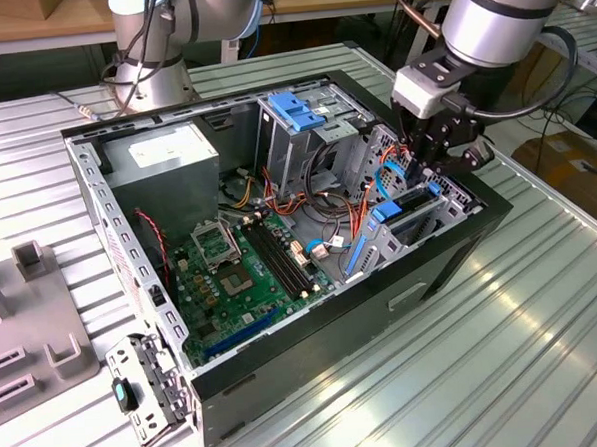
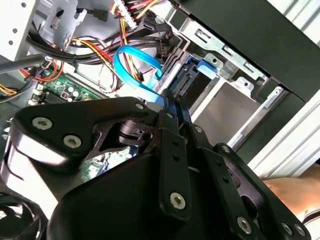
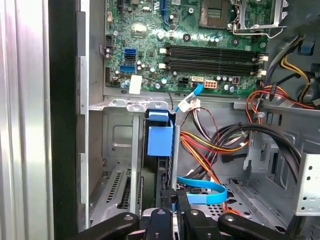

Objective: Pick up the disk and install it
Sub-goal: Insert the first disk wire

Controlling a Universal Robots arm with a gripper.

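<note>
First wrist view: disk [image 3: 160,137] slotted edgewise, tool [image 3: 174,199] just beside it

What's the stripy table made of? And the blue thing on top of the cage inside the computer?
The table looks like bare metal, maybe aluminium: silvery, ribbed, with bright reflected streaks. The blue latch looks like plastic: even colour all over, smooth, softly shiny, with moulded edges.

An open black computer case [image 1: 335,344] is laid on a ribbed metal table [image 1: 547,371], a green motherboard [image 1: 236,282] and grey power-supply box [image 1: 165,160] exposed inside.
</note>
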